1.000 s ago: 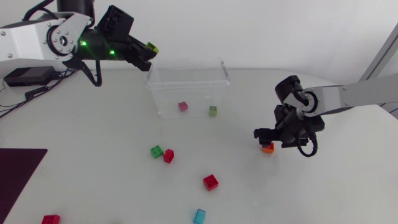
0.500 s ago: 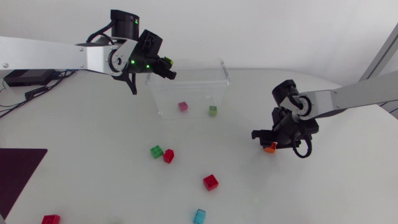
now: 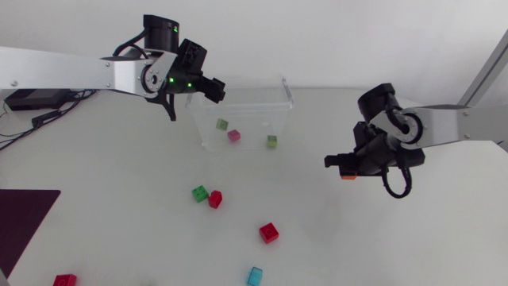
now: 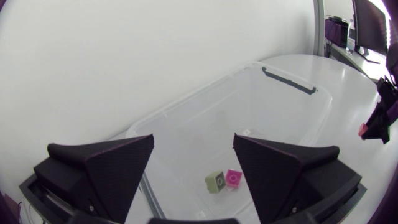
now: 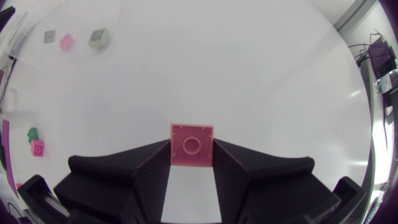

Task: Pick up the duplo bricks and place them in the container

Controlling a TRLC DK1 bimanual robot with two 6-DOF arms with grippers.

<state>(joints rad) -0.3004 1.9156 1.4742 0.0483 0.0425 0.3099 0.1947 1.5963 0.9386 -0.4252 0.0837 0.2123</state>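
Light-green brick (image 3: 222, 125) now in container (image 3: 286, 94)

Evenly lit white table (image 3: 119, 230), a dark maroon mat (image 3: 22, 226) flat near its left front edge

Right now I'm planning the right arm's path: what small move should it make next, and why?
Probably swing toward the clear container: the right gripper is shut on the orange brick, apparently lifted off the table, and the container stands apart, nearer the left arm.
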